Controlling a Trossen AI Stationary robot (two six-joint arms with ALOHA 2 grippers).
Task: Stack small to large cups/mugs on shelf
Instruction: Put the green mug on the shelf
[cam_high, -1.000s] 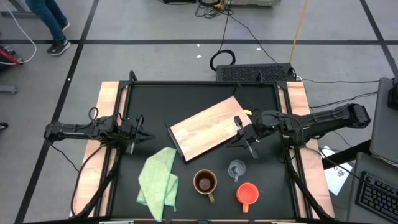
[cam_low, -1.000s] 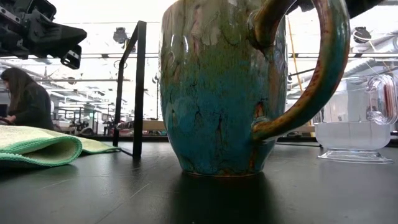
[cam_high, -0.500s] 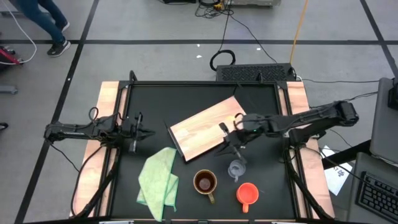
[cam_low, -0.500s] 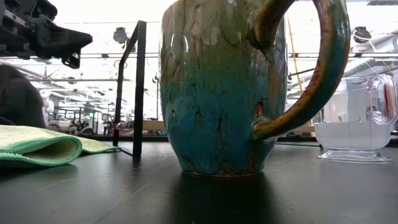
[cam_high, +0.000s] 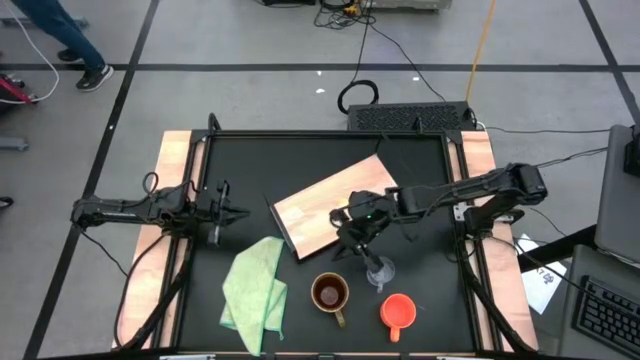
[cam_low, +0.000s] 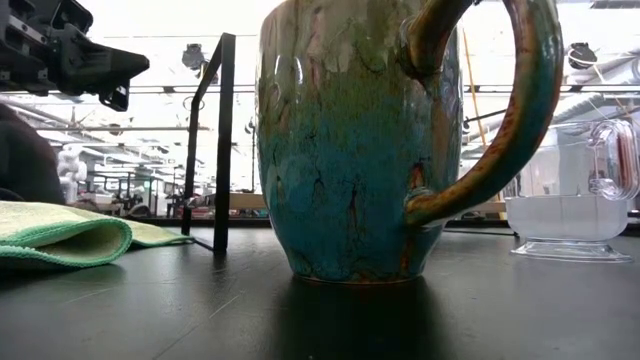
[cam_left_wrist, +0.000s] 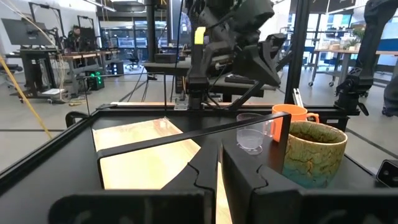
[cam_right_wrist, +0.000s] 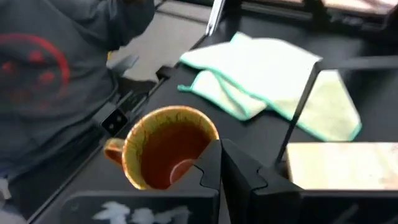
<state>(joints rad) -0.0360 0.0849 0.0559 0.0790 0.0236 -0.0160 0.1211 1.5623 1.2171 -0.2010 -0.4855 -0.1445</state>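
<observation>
The brown mug (cam_high: 330, 293) stands upright on its base on the black table near the near edge, filling the low view (cam_low: 360, 140). The clear glass cup (cam_high: 380, 270) stands just to its right, and the orange-red mug (cam_high: 398, 311) stands nearer still. The light-wood shelf board (cam_high: 330, 205) lies flat and slanted at mid-table. My right gripper (cam_high: 362, 243) hovers shut over the board's near edge, just beyond the glass cup; its wrist view looks down into the brown mug (cam_right_wrist: 165, 146). My left gripper (cam_high: 232, 210) waits shut at the table's left, fingers (cam_left_wrist: 219, 155) pointing toward the cups.
A light green cloth (cam_high: 255, 285) lies crumpled left of the brown mug. A black frame rail (cam_high: 330, 133) rims the table, with an upright post (cam_low: 222, 140). A person walks on the floor beyond the far left corner (cam_high: 70, 45).
My right arm has reached out toward the table's left and a little toward the near edge, carrying its gripper from the board's right corner across the board's near edge to just beyond the glass cup and brown mug. The cups, the board and the cloth have stayed put.
</observation>
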